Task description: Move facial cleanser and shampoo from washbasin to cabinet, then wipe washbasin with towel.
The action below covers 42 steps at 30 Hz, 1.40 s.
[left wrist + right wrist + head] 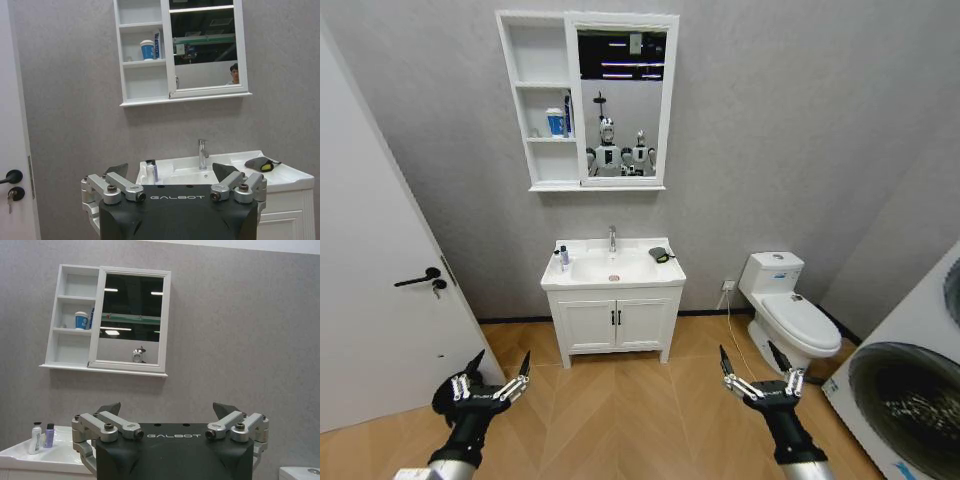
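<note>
The white washbasin [613,270] with its chrome tap [612,238] stands against the far wall, well beyond both arms. On its left rim are two small bottles [562,256], one white [36,438] and one purple [49,435]. They are the facial cleanser and shampoo; which is which I cannot tell. The dark towel [661,254] lies on the right rim. Above hangs the white cabinet [545,100] beside its mirror. My left gripper [502,358] and right gripper [748,352] point forward, well above the floor, both open and holding nothing.
A blue cup [555,122] and a tube sit on the cabinet's middle shelf. Below the basin is a two-door vanity [615,322]. A toilet [790,310] stands to the right, a washing machine [910,390] at the near right, and a white door [370,280] on the left.
</note>
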Tool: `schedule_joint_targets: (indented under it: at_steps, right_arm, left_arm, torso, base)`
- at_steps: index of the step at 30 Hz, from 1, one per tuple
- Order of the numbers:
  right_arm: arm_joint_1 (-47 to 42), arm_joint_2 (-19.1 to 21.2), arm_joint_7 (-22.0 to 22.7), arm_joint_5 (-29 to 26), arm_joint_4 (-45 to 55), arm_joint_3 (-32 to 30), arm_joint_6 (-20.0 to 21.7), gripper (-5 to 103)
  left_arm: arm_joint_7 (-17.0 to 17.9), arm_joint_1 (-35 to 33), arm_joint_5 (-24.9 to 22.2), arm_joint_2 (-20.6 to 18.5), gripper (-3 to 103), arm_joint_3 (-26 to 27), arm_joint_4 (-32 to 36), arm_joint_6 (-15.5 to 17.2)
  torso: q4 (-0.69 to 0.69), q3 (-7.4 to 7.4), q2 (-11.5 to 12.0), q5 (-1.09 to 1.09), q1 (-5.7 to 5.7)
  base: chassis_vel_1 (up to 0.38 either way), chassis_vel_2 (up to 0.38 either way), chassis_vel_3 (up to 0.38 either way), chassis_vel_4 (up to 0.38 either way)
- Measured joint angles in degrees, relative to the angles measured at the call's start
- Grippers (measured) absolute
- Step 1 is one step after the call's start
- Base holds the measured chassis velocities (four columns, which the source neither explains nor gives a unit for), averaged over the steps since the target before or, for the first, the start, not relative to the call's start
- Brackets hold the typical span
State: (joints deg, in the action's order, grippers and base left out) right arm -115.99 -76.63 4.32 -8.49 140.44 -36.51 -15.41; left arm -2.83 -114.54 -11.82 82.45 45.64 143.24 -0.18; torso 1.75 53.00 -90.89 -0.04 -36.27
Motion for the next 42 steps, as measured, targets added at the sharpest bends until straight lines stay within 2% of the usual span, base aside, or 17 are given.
schedule_joint_targets:
  at_steps: [13, 25, 30, 31, 36, 37, 42]
  right_arm:
    - [-0.2, -0.2, -0.1, 0.0, 0.0, 0.0, -0.5, 100]
    - [-0.2, -0.3, -0.4, 0.5, -0.5, 0.1, -0.7, 100]
    - [-0.1, -0.3, -0.4, 0.5, -0.7, 0.1, -0.8, 100]
    - [0.0, -0.3, -0.4, 0.6, -0.8, 0.2, -1.0, 100]
    - [0.1, -0.3, -0.4, 1.6, -1.2, 0.4, -1.9, 100]
    - [0.2, -0.3, -0.5, 2.2, -1.3, 0.4, -2.5, 100]
    - [0.3, -0.3, -1.3, 3.2, -2.1, 0.8, -3.2, 100]
  left_arm:
    - [-0.1, 0.0, 0.4, -0.1, 96, -0.3, 0.0, -0.3]
    - [-0.2, 0.2, 0.5, -0.5, 96, -0.6, 0.0, -0.4]
    - [-0.2, 0.1, 0.6, -0.5, 96, -0.7, 0.0, -0.4]
    - [-0.2, 0.1, 0.7, -0.5, 96, -0.7, 0.0, -0.4]
    - [-0.3, 0.2, 0.7, -0.7, 96, -0.7, 0.0, -0.4]
    - [-0.3, 0.3, 0.7, -1.0, 96, -0.7, 0.0, -0.4]
    - [-0.3, 1.6, -0.7, -3.6, 96, -1.0, -1.7, 0.3]
  torso:
    - [-0.01, 0.00, 0.0, 0.01, 0.00]
    - [0.00, 0.00, 0.0, -0.03, 0.00]
    - [0.00, 0.02, 0.0, 0.03, -0.04]
    - [0.00, 0.00, 0.0, -0.02, -0.01]
    - [-0.02, 0.02, 0.0, 0.04, -0.07]
    - [0.00, 0.01, 0.0, -0.03, -0.05]
    - [0.01, 0.02, 0.0, 0.00, -0.06]
  base:
    - [-0.104, 0.108, 0.101, -0.109]
    - [-0.265, 0.248, 0.278, -0.263]
    - [-0.305, 0.312, 0.304, -0.318]
    - [-0.334, 0.316, 0.322, -0.304]
    - [-0.299, 0.292, 0.290, -0.282]
    - [-0.235, 0.261, 0.263, -0.179]
    - [-0.123, 0.097, 0.032, -0.048]
